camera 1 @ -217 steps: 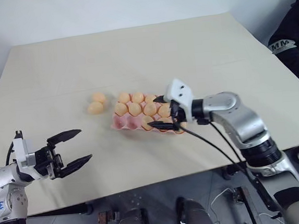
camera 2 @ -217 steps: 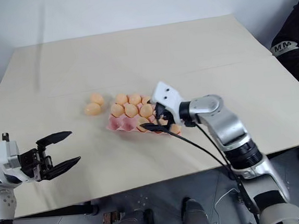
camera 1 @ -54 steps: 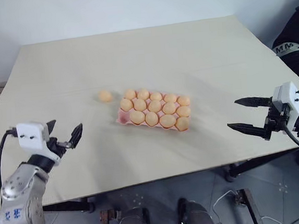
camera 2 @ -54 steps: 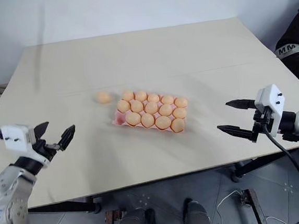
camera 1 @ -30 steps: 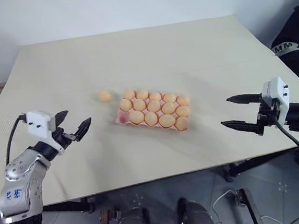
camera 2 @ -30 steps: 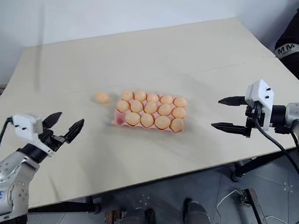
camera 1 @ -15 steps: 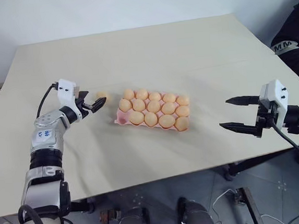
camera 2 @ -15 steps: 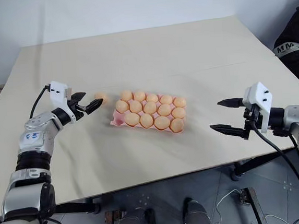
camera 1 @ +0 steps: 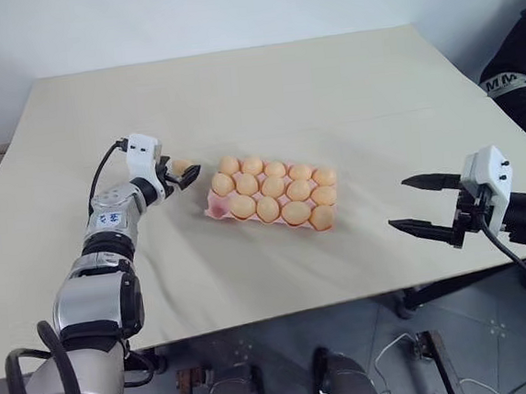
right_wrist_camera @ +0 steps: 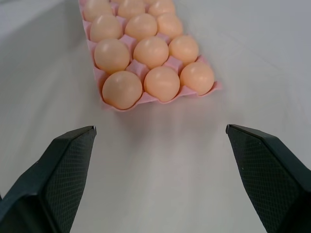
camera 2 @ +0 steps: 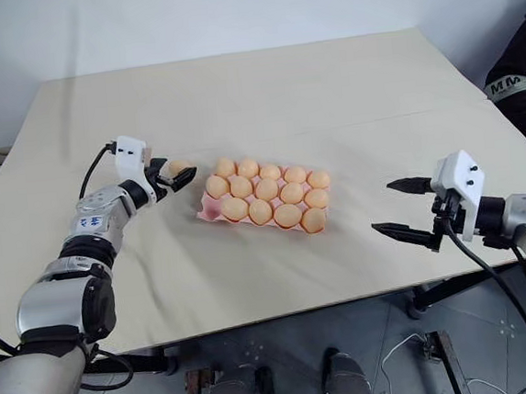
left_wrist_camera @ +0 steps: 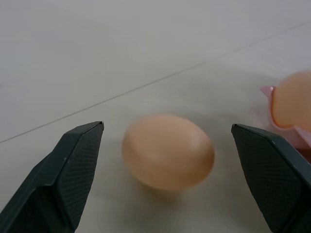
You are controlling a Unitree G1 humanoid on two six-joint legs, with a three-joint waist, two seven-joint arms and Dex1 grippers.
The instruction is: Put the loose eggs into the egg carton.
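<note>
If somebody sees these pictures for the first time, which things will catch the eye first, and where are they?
First comes the pink egg carton in the middle of the pale table, nearly full of orange-tan eggs. Next is the one loose egg beside the carton's left end, with the left gripper reaching around it, jaws open. The right gripper hangs open over the table's right edge, apart from the carton.

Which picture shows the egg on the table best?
The left wrist view: the loose egg sits large between the open left hand's fingers. In both eye views it is tiny, partly hidden by that hand. The right wrist view shows the carton.
</note>
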